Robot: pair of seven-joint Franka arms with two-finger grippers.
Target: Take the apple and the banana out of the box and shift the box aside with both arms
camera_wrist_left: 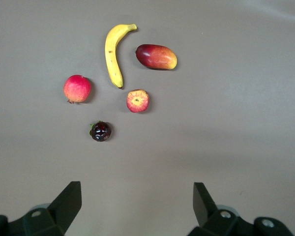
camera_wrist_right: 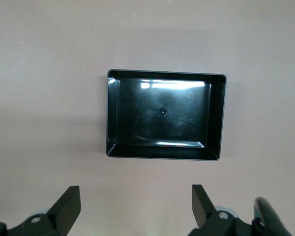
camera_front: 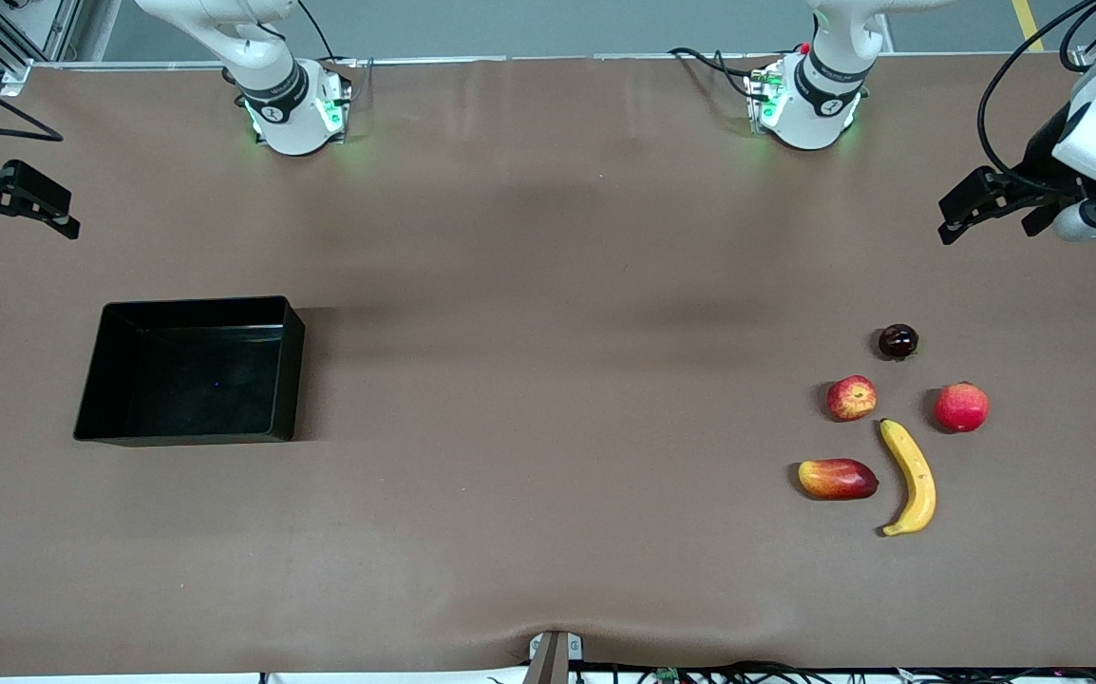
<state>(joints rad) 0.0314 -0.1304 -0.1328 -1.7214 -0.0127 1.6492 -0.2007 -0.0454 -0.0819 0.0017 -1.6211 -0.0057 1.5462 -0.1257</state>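
High front camera faces both bases; each wrist view looks down (banana (camera_front: 911,478) shared with left's).

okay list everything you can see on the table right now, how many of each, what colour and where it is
tray: 1, glossy black, empty, toward the right arm's end of the table
banana: 1, yellow, toward the left arm's end, beside the mango
apple: 1, red streaked with yellow, just farther from the front camera than the banana's tip
mango: 1, red and yellow, oblong
red fruit: 1, solid red, round, beside the apple
dark fruit: 1, dark red-black, small, farthest of the group
left gripper: 1, black, open, above the table's end near the fruits
right gripper: 1, black, open, above the table edge near the tray
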